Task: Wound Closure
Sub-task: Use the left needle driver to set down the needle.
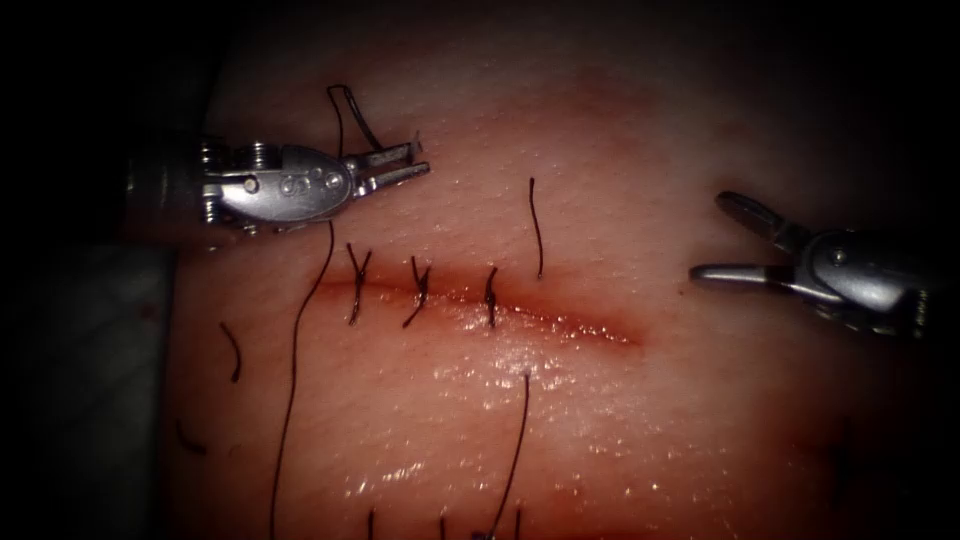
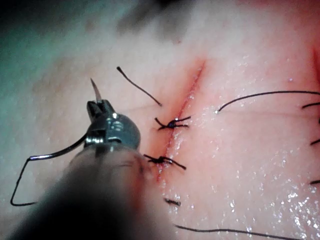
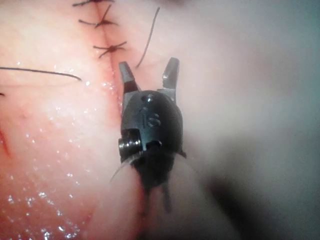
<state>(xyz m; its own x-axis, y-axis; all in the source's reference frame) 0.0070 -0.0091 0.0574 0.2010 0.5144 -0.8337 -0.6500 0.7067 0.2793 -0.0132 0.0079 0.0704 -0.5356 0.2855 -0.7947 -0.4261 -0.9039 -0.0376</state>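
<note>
The cut point(image 1: 560, 320) runs across the tissue point(image 1: 620, 440), with three knotted stitches point(image 1: 418, 292) on its left half. My left tool point(image 1: 418, 160) hovers above the cut's left end, shut on the curved needle point(image 1: 365, 125) near its tip. The needle is out of the tissue; its tip point(image 2: 94, 86) pokes past the jaws point(image 2: 100, 106). Thread point(image 1: 298, 340) trails from the needle down across the cut. Another thread point(image 1: 536, 225) enters above the cut and comes out below it point(image 1: 515, 450). My right tool point(image 1: 712, 238) is open to the right of the cut, holding nothing point(image 3: 148, 72).
Short cut ends of thread point(image 1: 232, 352) lie on the tissue at the left, and more stick up along the near edge point(image 1: 442, 525). Wet shine covers the tissue below the cut point(image 1: 500, 360). A grey drape point(image 1: 90, 380) borders the tissue's left edge.
</note>
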